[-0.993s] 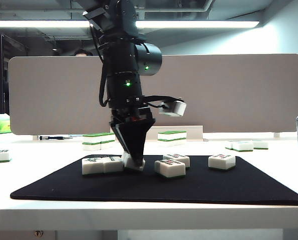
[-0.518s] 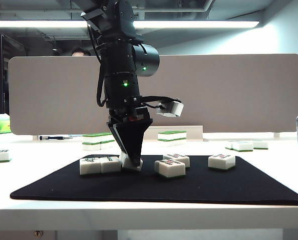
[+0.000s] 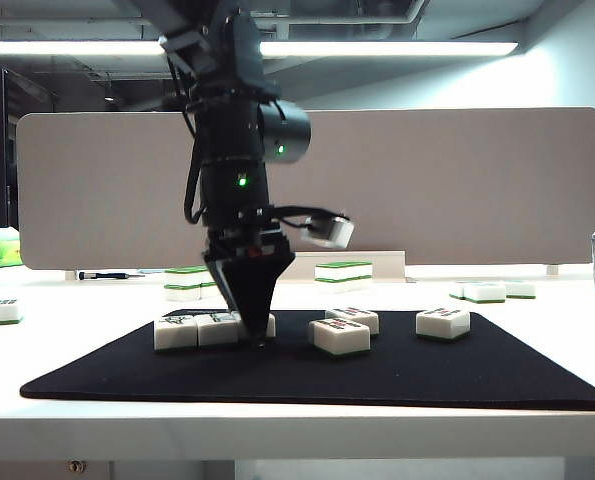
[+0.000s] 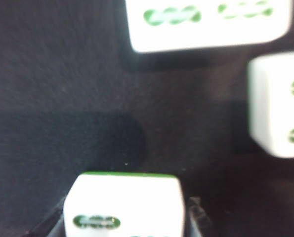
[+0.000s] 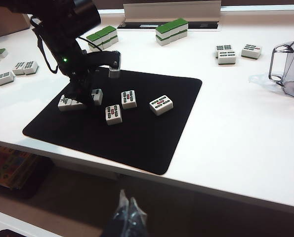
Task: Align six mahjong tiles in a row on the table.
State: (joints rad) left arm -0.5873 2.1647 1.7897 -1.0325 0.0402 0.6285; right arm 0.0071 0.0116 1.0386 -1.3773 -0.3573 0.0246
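Six mahjong tiles lie on the black mat on the white table. Two tiles stand side by side at the left, and a third tile sits right against them. My left gripper points straight down over this third tile, its fingers on either side with a thin gap, open. Three more tiles lie scattered to the right. My right gripper hangs shut well above the level of the table top, holding nothing.
Green-topped tile stacks sit behind the mat before the grey divider. Face-up spare tiles lie at the right and far left. A clear plastic container stands at the right edge.
My left gripper has slid left with the third tile, pushing it against the two-tile row, which shifted slightly left too. The right arm has not moved.
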